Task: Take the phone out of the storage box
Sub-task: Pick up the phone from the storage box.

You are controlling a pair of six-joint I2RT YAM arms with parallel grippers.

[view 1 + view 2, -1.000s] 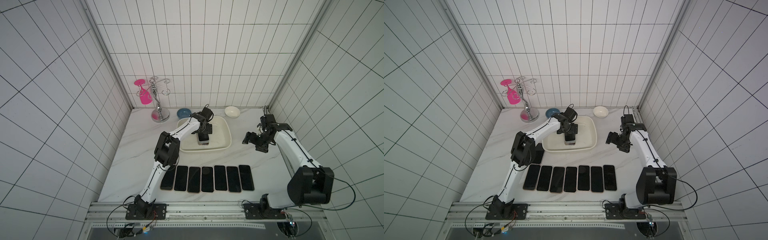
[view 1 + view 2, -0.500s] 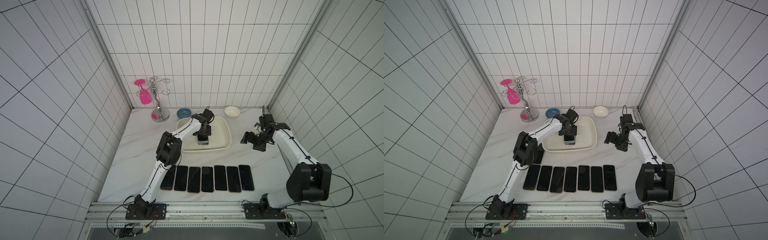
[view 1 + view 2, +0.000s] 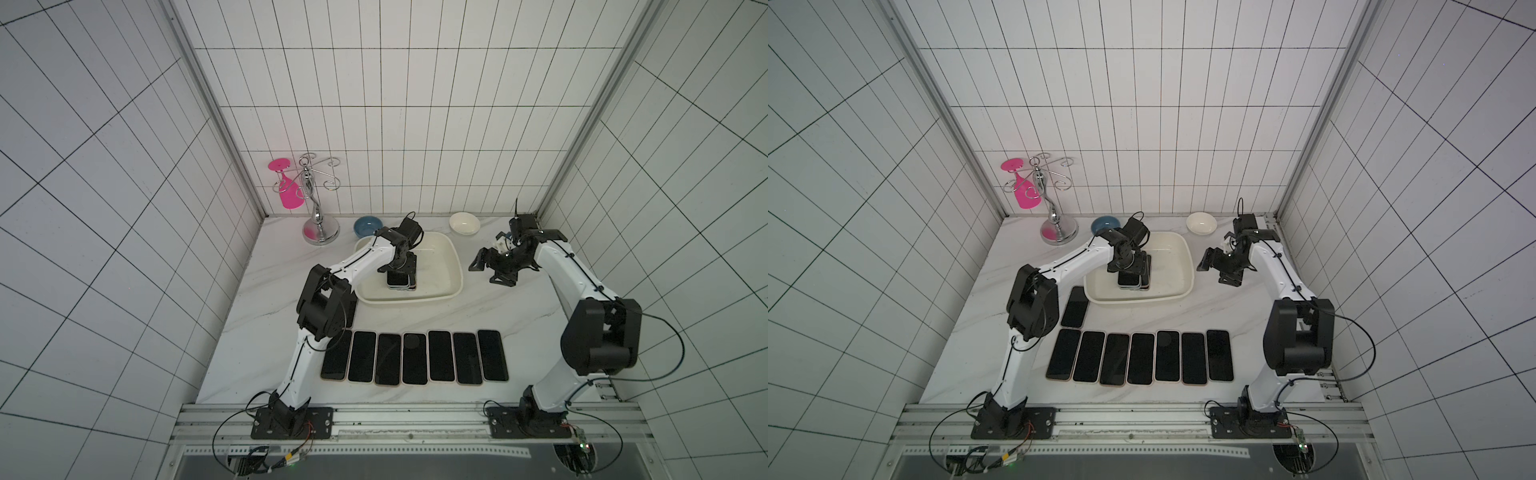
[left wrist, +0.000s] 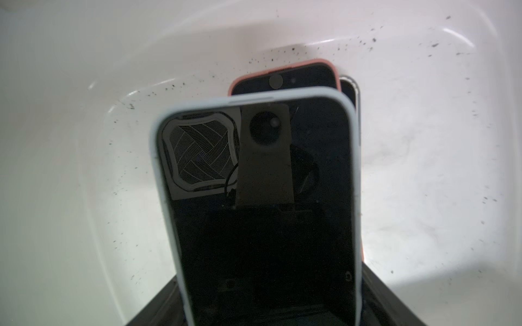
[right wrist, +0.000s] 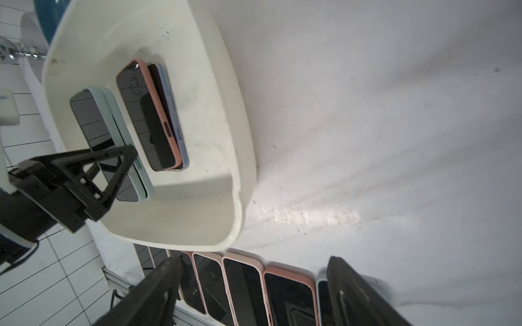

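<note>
Storage box (image 3: 436, 266) at 12 o'clock of table (image 3: 519, 332); right gripper (image 3: 485, 274) at its 3 o'clock, outside, jaws wide, empty. Left gripper (image 3: 401, 275) inside box, clamped across pale-blue-cased phone (image 4: 262, 197), held above pink-cased phone (image 5: 152, 118). Long axis 12-to-6, free end toward 6 from fingers (image 5: 126, 154); left arm nearer by far, so probably straight lift over rim.

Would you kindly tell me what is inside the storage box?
In the storage box, the left gripper holds a pale-blue phone above a pink phone lying on a third phone. Anything beneath is covered.
</note>
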